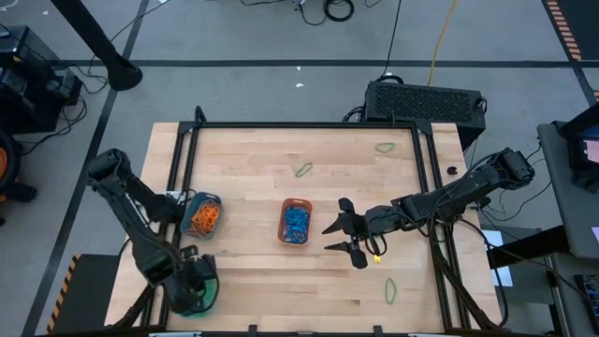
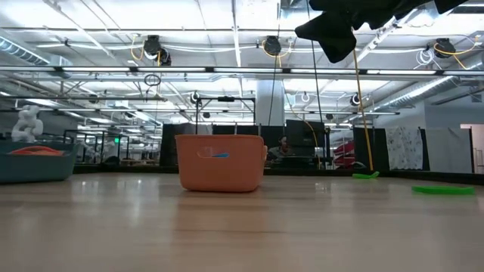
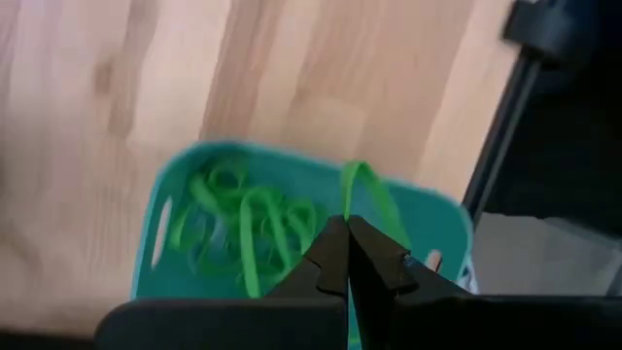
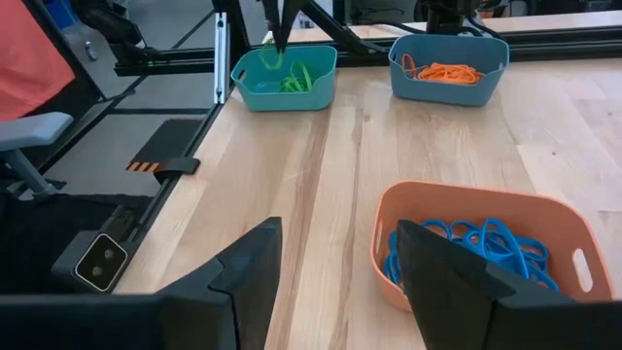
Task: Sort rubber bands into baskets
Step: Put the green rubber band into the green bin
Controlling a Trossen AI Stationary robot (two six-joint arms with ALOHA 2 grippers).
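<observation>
My left gripper (image 3: 347,233) is shut on a green rubber band (image 3: 364,187) over a teal basket (image 3: 175,185) that holds several green bands, at the table's near left corner (image 1: 208,298). My right gripper (image 1: 329,239) is open and empty, just right of an orange basket (image 1: 295,223) full of blue bands (image 4: 481,248). A second teal basket (image 1: 201,215) holds orange bands. Loose green bands lie flat on the table, two at the far side (image 1: 303,169) (image 1: 385,147) and one at the near right (image 1: 390,291). My left gripper pinches one green band between its two fingertips (image 3: 330,255). The band's loop (image 3: 369,190) sticks out past the tips over the teal basket. In the right wrist view the fingers (image 4: 282,34) point down from above, and the band (image 4: 269,53) hangs just above the basket's rim.
Black frame rails (image 1: 187,159) run along the table's left, far and right sides. A small yellow bit (image 1: 377,256) lies under my right arm. Bare wood lies between the baskets and the near edge.
</observation>
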